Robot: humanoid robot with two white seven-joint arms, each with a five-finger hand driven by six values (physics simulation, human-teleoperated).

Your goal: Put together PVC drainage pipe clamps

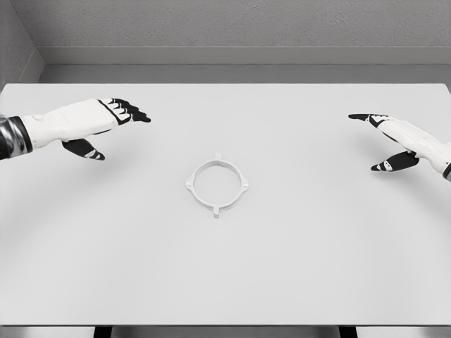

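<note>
A white ring-shaped pipe clamp (pixel 217 184) with small tabs around its rim lies flat at the middle of the white table (pixel 225 274). My left hand (pixel 116 123) hovers over the table's left side, well to the upper left of the clamp, fingers stretched out and thumb hanging down, holding nothing. My right hand (pixel 384 141) is at the right edge, far from the clamp, fingers extended and thumb spread, also holding nothing.
The table's far edge faces a grey wall (pixel 225 28) at the back. Its front edge runs along the bottom of the view, with dark table legs (pixel 102 332) showing beneath.
</note>
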